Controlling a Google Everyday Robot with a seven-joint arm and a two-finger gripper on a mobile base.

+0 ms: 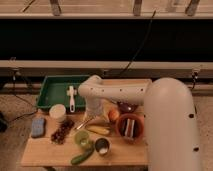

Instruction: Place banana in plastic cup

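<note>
Plastic cup [82, 139] stands upright near the table's [45, 150] front edge. Gripper [86, 123] is just behind it, fingers spread wide, holding nothing. Banana [98, 129] lies flat just right of the cup. Likely light, stiff, a bit slick; pinch across the middle.

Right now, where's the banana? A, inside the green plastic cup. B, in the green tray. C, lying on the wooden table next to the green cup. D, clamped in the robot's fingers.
C: the banana lies flat on the table, just beside the plastic cup, while the gripper hangs close by the banana's left end, fingers open and holding nothing.
</note>
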